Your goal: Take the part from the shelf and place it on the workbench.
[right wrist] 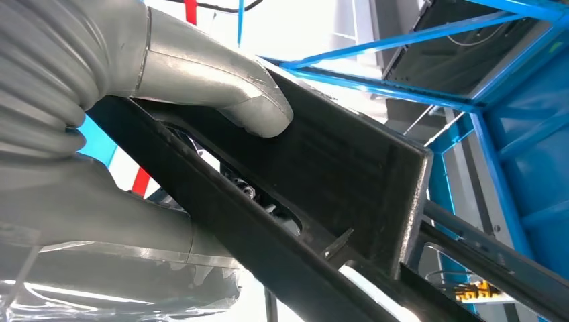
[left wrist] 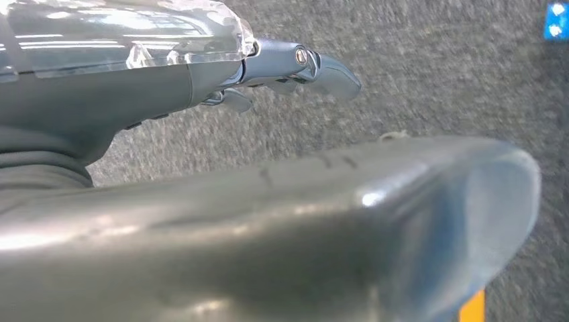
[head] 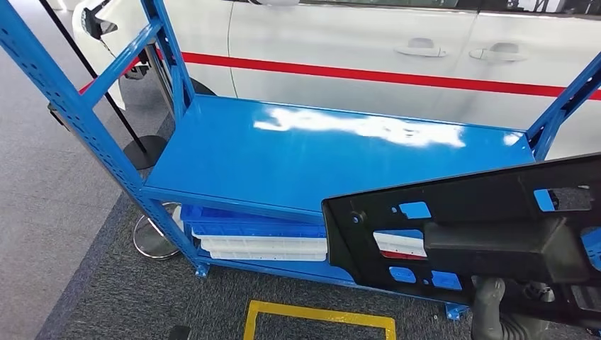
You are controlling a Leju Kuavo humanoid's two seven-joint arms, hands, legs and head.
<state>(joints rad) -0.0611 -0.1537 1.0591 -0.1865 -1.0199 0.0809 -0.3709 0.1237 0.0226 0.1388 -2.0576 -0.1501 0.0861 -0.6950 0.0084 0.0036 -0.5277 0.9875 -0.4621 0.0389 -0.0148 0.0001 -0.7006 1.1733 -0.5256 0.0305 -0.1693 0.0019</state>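
Grey carpet [head: 85, 283] covers the floor, with a white car [head: 368, 49] bearing a red stripe parked across the top of the head view behind a blue shelf rack [head: 298, 152]. The right hand [right wrist: 201, 100] grips the black plastic part [head: 482, 234], thumb pressed on one face with the panel's edge running through the grasp; in the head view the part hangs tilted at the lower right, off the rack and in front of it. The left hand [left wrist: 295, 67] hangs over the carpet, its fingers extended and holding nothing. Blue and white trays [head: 255, 237] lie stacked on the rack's lower level, and a yellow floor marking [head: 319, 315] runs along the bottom centre.
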